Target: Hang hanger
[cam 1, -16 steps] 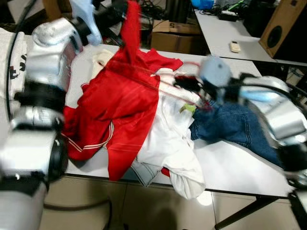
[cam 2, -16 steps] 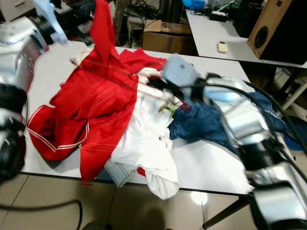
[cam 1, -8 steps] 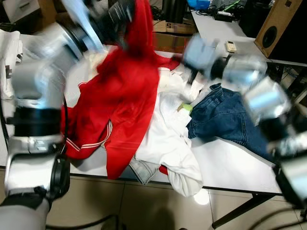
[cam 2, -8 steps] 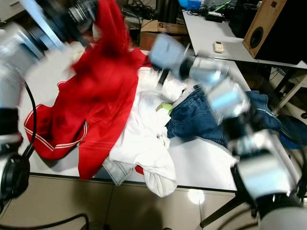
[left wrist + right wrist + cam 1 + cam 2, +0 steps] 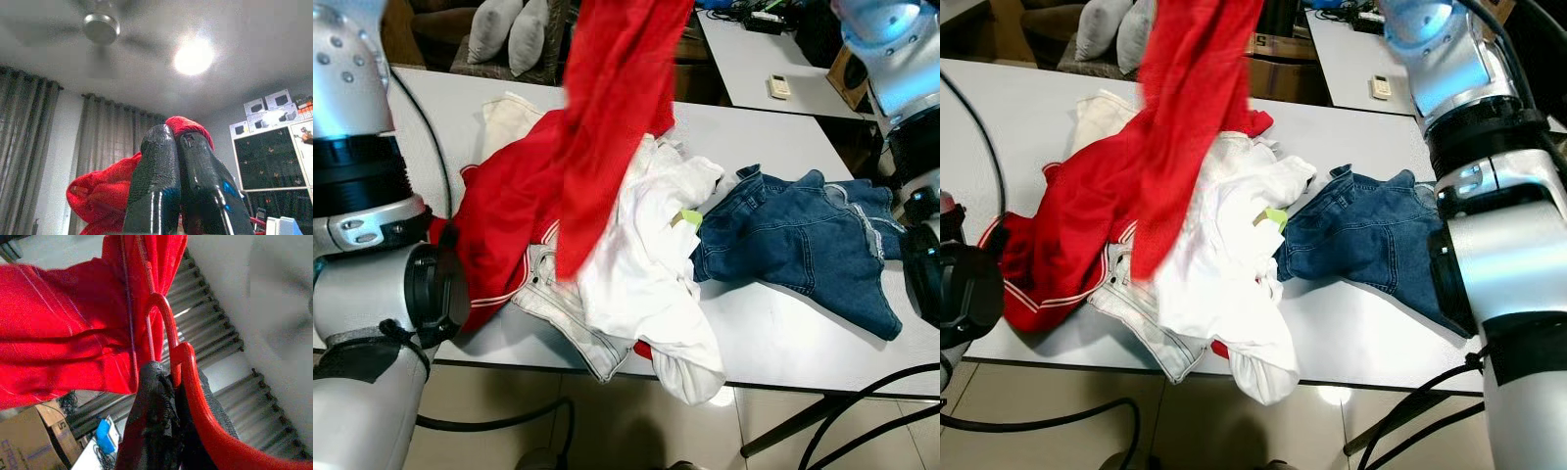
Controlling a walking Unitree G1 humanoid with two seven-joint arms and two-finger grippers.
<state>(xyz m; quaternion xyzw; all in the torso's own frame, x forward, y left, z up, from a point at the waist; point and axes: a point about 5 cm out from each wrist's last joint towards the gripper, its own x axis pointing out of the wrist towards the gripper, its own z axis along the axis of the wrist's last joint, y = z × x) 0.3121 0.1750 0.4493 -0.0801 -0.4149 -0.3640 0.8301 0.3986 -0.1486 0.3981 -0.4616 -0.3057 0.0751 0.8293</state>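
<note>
Above the cluttered table (image 5: 783,333), I have swung both arms up in the last second: my right gripper (image 5: 164,382) pinches the hanger (image 5: 190,382), my left gripper (image 5: 177,142) the shirt (image 5: 607,127), ready for hanging.

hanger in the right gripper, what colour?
Red hanger, pinched by the right gripper; clearest in the right wrist view.

A plain bright red garment (image 5: 607,117) hangs over a white table (image 5: 783,333). The red hanger (image 5: 195,396) matches it, gripped between black fingers (image 5: 151,431). On the table lie mid-blue denim jeans (image 5: 793,235), a white shirt (image 5: 646,264) with a small green tag, and red cloth with white stripes at its edge (image 5: 499,245)
</note>
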